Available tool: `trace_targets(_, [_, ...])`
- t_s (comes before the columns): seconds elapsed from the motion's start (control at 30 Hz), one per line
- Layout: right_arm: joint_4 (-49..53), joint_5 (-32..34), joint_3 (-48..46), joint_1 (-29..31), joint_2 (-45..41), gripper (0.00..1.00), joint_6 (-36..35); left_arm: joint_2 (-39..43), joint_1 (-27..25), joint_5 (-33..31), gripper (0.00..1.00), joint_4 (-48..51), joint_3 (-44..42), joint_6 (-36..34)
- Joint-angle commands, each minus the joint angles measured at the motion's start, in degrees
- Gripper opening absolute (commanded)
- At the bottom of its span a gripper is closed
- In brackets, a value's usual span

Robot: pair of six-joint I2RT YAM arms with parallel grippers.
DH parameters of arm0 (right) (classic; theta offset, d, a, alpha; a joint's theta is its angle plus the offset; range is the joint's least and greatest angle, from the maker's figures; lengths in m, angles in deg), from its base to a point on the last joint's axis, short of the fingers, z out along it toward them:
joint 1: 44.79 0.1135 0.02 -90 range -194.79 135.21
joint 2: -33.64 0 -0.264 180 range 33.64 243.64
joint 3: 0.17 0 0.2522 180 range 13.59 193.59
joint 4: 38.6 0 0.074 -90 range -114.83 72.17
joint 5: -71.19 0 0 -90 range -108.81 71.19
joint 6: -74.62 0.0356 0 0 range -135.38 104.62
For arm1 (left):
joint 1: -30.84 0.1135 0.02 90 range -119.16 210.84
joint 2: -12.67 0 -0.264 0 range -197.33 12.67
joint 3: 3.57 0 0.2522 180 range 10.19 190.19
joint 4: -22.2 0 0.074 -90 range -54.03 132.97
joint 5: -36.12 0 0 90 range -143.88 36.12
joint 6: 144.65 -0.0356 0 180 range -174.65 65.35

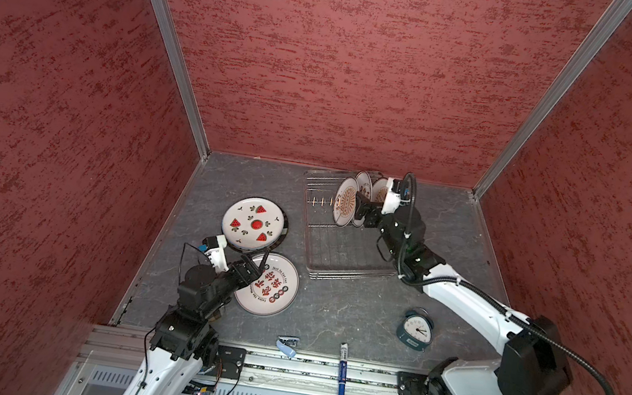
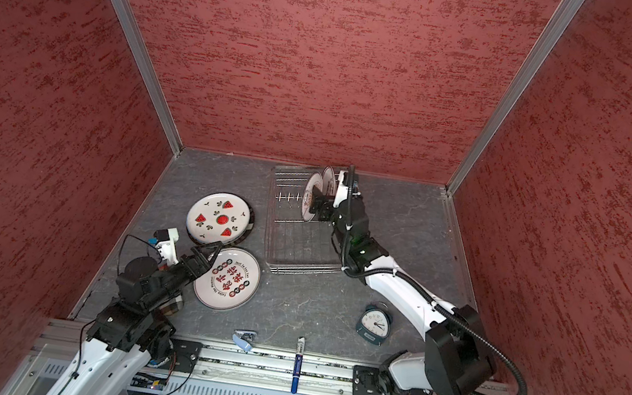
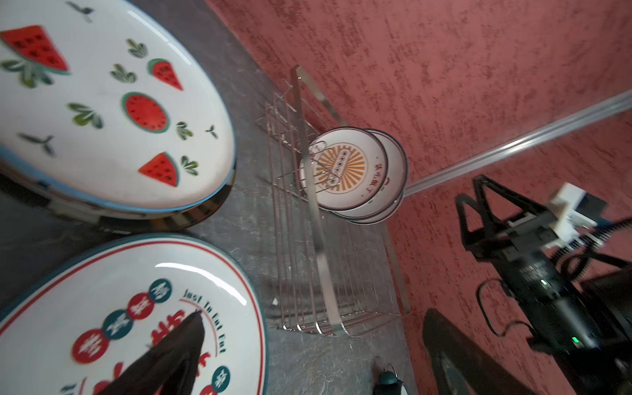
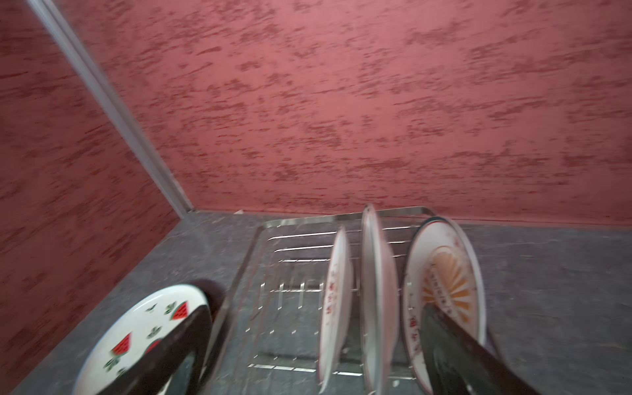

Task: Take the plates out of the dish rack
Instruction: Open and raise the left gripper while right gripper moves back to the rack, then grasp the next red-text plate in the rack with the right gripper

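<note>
Dish rack (image 1: 312,244) at the desk's far edge holds three upright plates (image 1: 344,204); flat plates (image 1: 254,223) lie near the left edge. Right claw (image 1: 361,212), wide, should straddle one rim squarely, then lift straight; left claw (image 1: 255,260) hangs wide, empty.

A lab robot cell is shown. A grey tabletop (image 1: 332,306) is boxed in by red textured panels (image 1: 345,64) set in aluminium posts (image 1: 170,43), and two arms (image 1: 471,304) are mounted on a rail (image 1: 281,370).
</note>
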Motion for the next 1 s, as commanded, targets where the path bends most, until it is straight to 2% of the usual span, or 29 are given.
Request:
trace_targets(0.0, [8.5, -2.8, 6.5, -3.9, 3.2, 0.89, 1.6, -3.6, -1.6, 6.1, 0.99, -17.5, -1.5, -5.3])
trace_targets(0.1, [15.8, -3.1, 13.0, -6.6, 7.4, 0.79, 1.0, -10.3, -4.9, 6.4, 0.99, -22.0, 0.1, -8.6])
trace_targets(0.23, [21.1, -3.6, 19.5, -7.2, 12.1, 0.74, -2.2, -19.2, -9.6, 5.4, 0.99, -28.5, 2.3, -12.7])
trace_targets(0.37, [25.2, -1.7, 25.0, -7.2, 16.9, 0.69, -3.9, -27.1, -11.4, 4.6, 0.99, -34.0, 3.5, -14.6])
trace_targets(0.43, [26.7, -1.8, 27.3, -7.2, 19.1, 0.64, -4.9, -29.5, -13.1, 1.4, 0.99, -34.9, 3.7, -15.0])
trace_targets(0.53, [28.8, -1.6, 30.3, -7.1, 22.3, 0.6, -6.5, -31.8, -17.1, -3.9, 0.99, -37.1, 3.2, -15.8])
trace_targets(0.6, [29.8, 0.9, 31.7, -6.7, 23.7, 0.57, -6.7, -33.1, -19.1, -5.8, 0.99, -37.3, 3.6, -16.9])
trace_targets(0.73, [29.7, 4.3, 32.9, -6.3, 25.6, 0.47, -7.8, -35.1, -20.1, -5.7, 0.99, -38.3, 4.3, -17.1])
trace_targets(0.9, [30.5, 9.2, 35.1, -4.6, 28.7, 0.45, -9.1, -36.3, -22.4, -7.7, 0.99, -41.2, 3.3, -16.3])
trace_targets(0.97, [31.4, 10.5, 36.4, -4.1, 30.0, 0.39, -9.0, -36.6, -23.0, -8.0, 0.99, -41.1, 3.4, -16.6])
